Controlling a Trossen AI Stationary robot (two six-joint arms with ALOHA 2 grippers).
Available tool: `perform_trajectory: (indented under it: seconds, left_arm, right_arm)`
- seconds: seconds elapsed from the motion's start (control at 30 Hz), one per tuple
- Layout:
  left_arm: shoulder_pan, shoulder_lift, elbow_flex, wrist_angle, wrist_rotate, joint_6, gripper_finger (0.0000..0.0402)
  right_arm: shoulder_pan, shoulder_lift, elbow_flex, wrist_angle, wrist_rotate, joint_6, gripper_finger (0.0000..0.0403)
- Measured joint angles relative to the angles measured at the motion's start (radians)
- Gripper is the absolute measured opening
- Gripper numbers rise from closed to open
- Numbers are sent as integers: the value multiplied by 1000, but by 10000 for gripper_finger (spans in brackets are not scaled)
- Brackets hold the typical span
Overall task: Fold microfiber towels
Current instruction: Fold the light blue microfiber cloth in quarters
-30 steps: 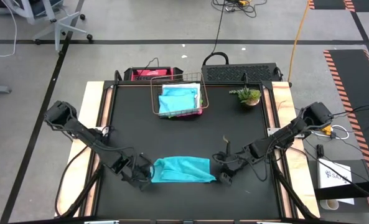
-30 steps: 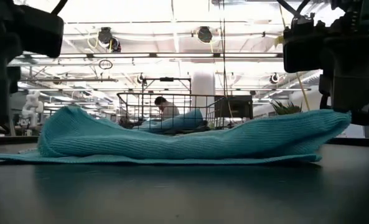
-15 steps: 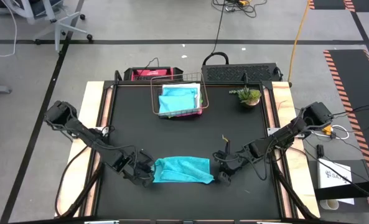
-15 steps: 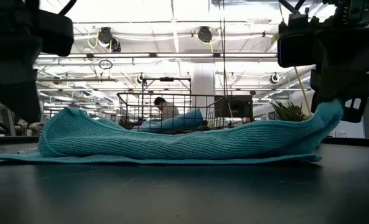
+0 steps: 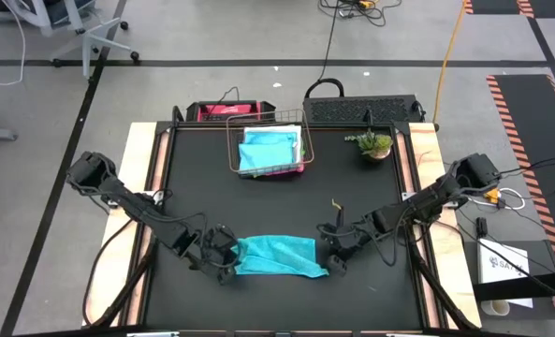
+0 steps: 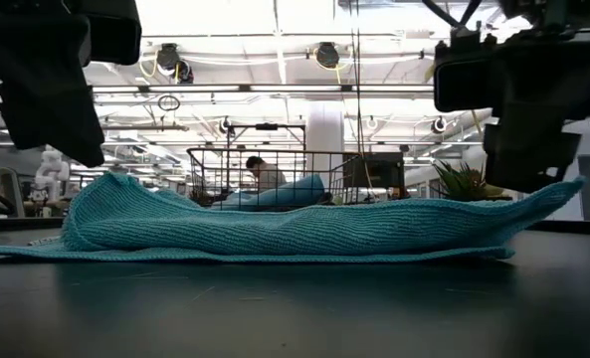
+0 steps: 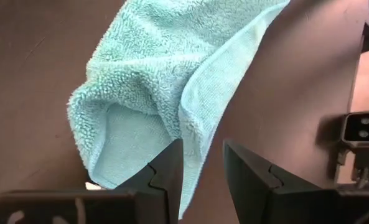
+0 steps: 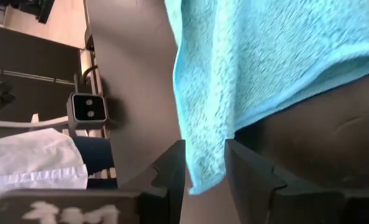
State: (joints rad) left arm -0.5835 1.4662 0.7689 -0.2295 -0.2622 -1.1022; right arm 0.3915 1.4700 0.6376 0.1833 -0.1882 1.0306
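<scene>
A turquoise microfiber towel (image 5: 277,256) lies folded in a long band on the black table near its front edge, its lower layer flat on the table (image 6: 275,254). My left gripper (image 5: 223,262) is open at the towel's left end, where a folded edge (image 7: 190,143) runs between the fingers. My right gripper (image 5: 333,257) is open at the right end, with the towel's corner (image 8: 206,177) between its fingers. In the low view the right tip (image 6: 568,187) sticks out raised above the table. My left gripper slants down over the towel's left end, with the edge (image 7: 189,168) beside one finger (image 7: 168,177); I cannot tell whether it touches. My right gripper slants down over the right end's corner (image 8: 203,168); I cannot tell whether the fingers touch it.
A copper wire basket (image 5: 232,154) stands at the table's far middle with more folded towels (image 5: 270,148) inside. A small potted plant (image 5: 375,145) sits at the far right. Dark cases (image 5: 361,108) lie behind the far edge. A person (image 6: 263,174) shows beyond the basket.
The towel's right end, which stood raised at my right gripper, is still raised and now stretches out a little further toward the right. My left gripper has shifted a little toward the towel and risen. The rest of the towel lies as before.
</scene>
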Motion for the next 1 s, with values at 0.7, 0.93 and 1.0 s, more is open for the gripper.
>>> perform_trajectory:
  seconds: [0.7,0.93,1.0]
  left_arm:
    - [40,46,0,48,3,91,115]
    - [46,169,13,151,56,95,116]
    - [48,182,22,158,56,98,116]
  right_arm:
    - [-46,0,1,8,-26,-25,100]
    - [-46,0,1,29,-26,-7,100]
    - [-46,0,1,27,-26,-5,100]
